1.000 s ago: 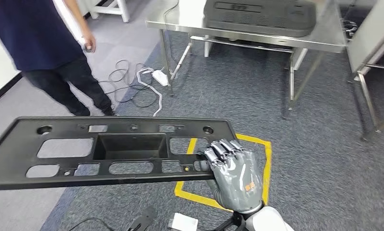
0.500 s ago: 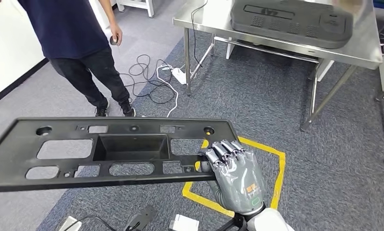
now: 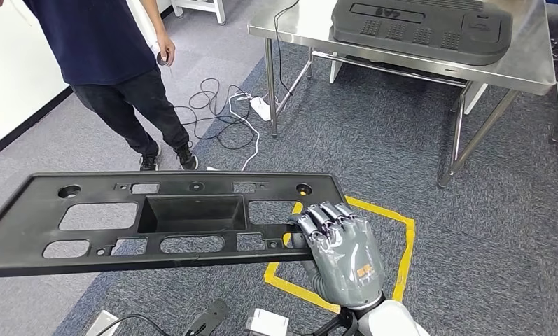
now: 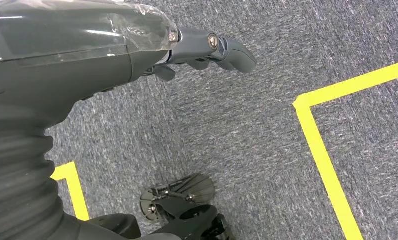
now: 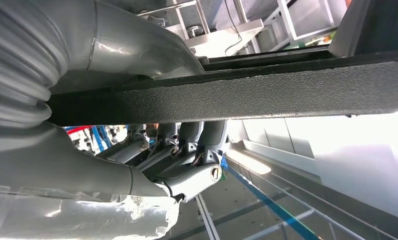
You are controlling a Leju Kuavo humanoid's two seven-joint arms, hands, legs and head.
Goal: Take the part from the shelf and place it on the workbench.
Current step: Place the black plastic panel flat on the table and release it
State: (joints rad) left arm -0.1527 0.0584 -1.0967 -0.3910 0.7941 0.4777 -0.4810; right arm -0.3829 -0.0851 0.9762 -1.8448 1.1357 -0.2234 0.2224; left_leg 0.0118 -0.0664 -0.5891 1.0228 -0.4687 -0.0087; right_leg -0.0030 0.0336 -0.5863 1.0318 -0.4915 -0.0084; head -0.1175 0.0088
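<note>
A person (image 3: 108,63) in a dark blue top and black trousers is standing on the far left, on the grey floor (image 3: 374,133). White and black cables (image 3: 223,115) are lying on the floor just beside the person's feet.

The long black part (image 3: 157,220) is stretching across the near left, flat and up off the floor. It is full of holes, with a deep box shape in its middle. The right robot hand (image 3: 339,248) is gripping the part at its right end, with the fingers (image 3: 325,217) curling over the top edge. From the right wrist view, the fingers (image 5: 187,150) are sitting on one side of the part's rough black edge (image 5: 266,97) and the thumb on the other.

The left robot hand (image 4: 152,50) is hanging over the floor, holding nothing, with its fingers curled in loosely. A yellow tape square (image 3: 395,238) is lying on the floor under the right robot hand.

Farther back on the right, a shiny metal counter (image 3: 535,73) is standing, and a big dark tray-like piece (image 3: 423,28) is lying on it.
</note>
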